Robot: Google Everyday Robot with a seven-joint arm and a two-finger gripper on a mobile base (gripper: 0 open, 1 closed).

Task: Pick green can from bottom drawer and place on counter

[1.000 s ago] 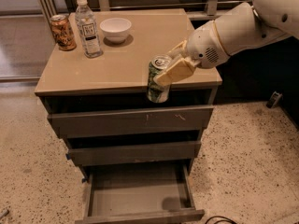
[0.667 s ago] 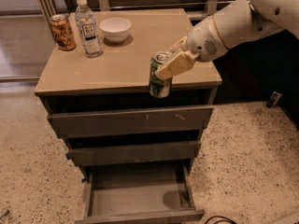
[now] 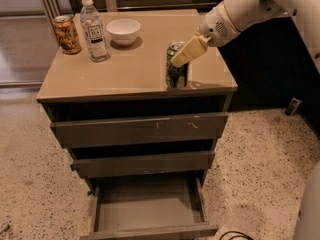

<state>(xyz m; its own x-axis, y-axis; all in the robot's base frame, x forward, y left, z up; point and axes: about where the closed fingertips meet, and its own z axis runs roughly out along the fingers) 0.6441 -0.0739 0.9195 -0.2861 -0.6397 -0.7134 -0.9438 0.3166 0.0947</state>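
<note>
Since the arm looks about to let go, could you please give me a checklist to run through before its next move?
1. Pincer closed on the green can: ok, it grips the upper part.
2. Can upright: ok.
3. Can above the counter: ok, though close to the front edge.
4. Can's base resting on the counter: cannot tell.
5. Space around the spot: ok, the white bowl, water bottle and orange-brown can stand apart at the back left.
6. Bottom drawer emptied: ok, open with a bare floor.

Glossy counter (image 3: 135, 69); metal can (image 3: 176, 77) in plastic tool (image 3: 177, 63)
</note>
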